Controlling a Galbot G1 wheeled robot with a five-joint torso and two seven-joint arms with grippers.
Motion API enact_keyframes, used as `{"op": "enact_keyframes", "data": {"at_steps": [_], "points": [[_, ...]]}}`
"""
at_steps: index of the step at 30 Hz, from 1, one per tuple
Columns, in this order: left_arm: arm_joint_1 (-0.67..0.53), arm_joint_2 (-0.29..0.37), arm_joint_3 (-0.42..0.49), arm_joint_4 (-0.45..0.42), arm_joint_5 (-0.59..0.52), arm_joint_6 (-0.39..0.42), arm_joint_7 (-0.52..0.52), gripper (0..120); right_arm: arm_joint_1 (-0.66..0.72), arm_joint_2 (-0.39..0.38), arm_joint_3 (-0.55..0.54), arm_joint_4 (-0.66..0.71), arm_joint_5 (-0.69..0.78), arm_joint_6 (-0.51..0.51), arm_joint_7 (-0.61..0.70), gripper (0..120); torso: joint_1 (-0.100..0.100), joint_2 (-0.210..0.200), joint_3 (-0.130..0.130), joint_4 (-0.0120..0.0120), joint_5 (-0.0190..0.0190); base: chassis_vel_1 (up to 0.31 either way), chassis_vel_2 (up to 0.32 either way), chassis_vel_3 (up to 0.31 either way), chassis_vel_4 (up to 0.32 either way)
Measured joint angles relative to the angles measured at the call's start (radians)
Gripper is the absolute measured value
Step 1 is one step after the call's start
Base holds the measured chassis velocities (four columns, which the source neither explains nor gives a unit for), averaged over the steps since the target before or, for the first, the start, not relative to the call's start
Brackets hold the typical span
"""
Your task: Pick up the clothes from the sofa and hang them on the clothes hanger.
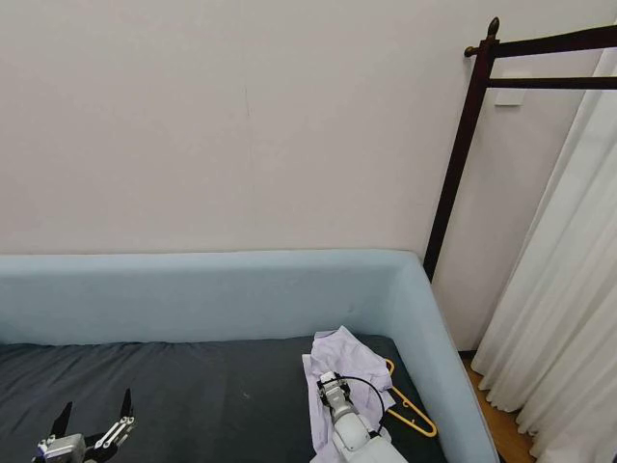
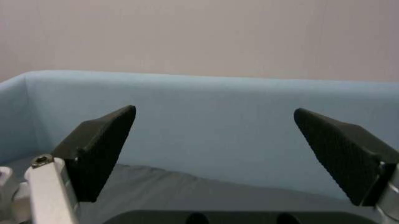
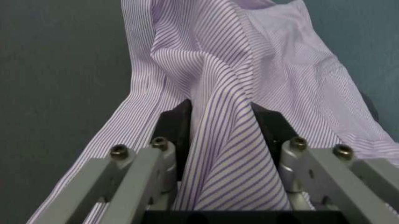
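Observation:
A lilac striped shirt [image 1: 339, 367] lies on the dark seat of the sofa [image 1: 193, 386], near its right end, with a yellow hanger [image 1: 410, 410] poking out beside it. My right gripper [image 1: 331, 384] is closing on a fold of the shirt [image 3: 221, 140], which bunches up between its two black pads [image 3: 176, 130]. My left gripper [image 1: 93, 424] hovers low over the seat at the left, open, its two black fingers [image 2: 100, 149] spread wide and facing the light blue backrest [image 2: 212, 121]. A dark wooden clothes rack [image 1: 463, 135] stands to the right of the sofa.
The sofa's light blue backrest [image 1: 212, 294] and right arm [image 1: 434, 357] wall in the seat. White curtains [image 1: 569, 289] hang at the far right behind the rack. A plain wall [image 1: 241, 116] rises behind the sofa.

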Motion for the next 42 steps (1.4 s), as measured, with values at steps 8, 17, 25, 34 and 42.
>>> {"op": "enact_keyframes", "data": {"at_steps": [8,17,25,34,42], "points": [[-0.011,0.006,0.005,0.014,-0.003,-0.001,-0.001,100,-0.012,-0.035,-0.008,0.065,0.122,0.000,-0.027,0,0.000,0.000,0.000,-0.0002,-0.0001,0.000,0.000,0.000,0.000],[-0.022,0.014,0.012,0.020,-0.008,-0.003,-0.002,100,-0.048,-0.112,-0.107,0.390,0.636,-0.079,-0.014,0,0.000,0.000,0.000,-0.0002,-0.0001,0.000,0.000,0.000,0.000],[-0.024,0.020,0.011,0.018,-0.019,-0.006,-0.002,100,-0.014,-0.141,-0.165,0.640,0.844,-0.070,-0.013,0,0.000,0.000,0.000,0.0000,-0.0001,0.000,0.000,0.000,0.000],[-0.021,0.029,0.002,0.016,-0.036,-0.013,-0.002,100,0.036,-0.144,-0.193,0.876,0.956,-0.039,-0.005,0,0.000,0.000,0.000,0.0002,-0.0001,0.000,0.000,0.000,0.000],[-0.031,0.029,0.011,0.014,-0.039,-0.014,-0.002,100,0.001,-0.260,-0.182,1.150,1.063,-0.040,0.093,0,0.000,0.000,0.000,0.0001,0.0002,0.000,0.000,0.000,0.000]]}}
